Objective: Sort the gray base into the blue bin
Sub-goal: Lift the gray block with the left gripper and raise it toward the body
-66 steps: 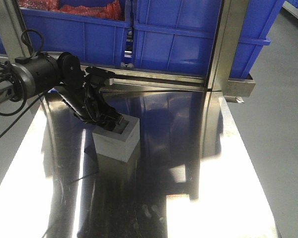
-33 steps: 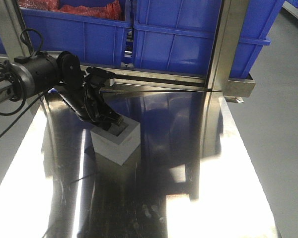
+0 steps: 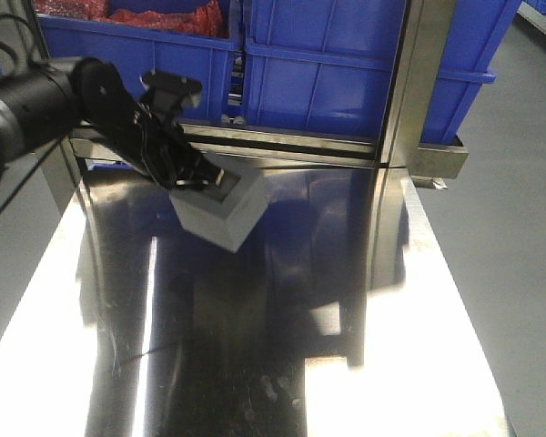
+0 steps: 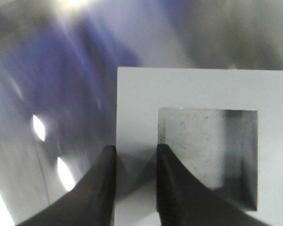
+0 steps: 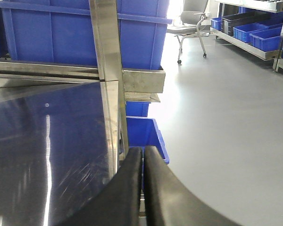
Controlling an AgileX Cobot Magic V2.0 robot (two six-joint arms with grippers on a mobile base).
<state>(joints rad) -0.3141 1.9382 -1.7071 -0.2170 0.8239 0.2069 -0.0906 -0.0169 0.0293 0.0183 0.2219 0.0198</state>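
**Gray base held by one wall in the left gripper, in front of the blue bins**

At the upper left of the front view, a black, rounded arm (image 3: 45, 100) is seen stretched toward the middle. The left gripper (image 3: 198, 178) is clamped on the base (image 3: 220, 214), a matte gray block with flat faces and sharp edges. The base is held tilted, just below and right of the fingers, over the far part of the table (image 3: 282, 364). Its lowest corner is clear of the steel. The table is polished sheet steel, mirror-bright and streaked with glare and blue reflections. Across the top of the frame, smooth, thick-rimmed blue bins (image 3: 328, 82) are ranged behind a steel rail. Red contents (image 3: 164, 16) are seen in the left one. A brushed steel post (image 3: 409, 91) stands at the upper right.

In the left wrist view, two dark, tapered fingers (image 4: 101, 193) are pressed on either side of one wall of the base. One finger lies on the outer face and the other inside the square recess (image 4: 205, 155), whose floor is speckled and shadowed. The background is blurred.

In the right wrist view, the right gripper (image 5: 143, 153) is seen at bottom centre. Its black, curved fingers are brought together with only a slit between them, and nothing is held. It is placed at the table's right edge, below the post. A small blue bin (image 5: 148, 134) stands beyond it on the smooth gray floor (image 5: 226, 117).
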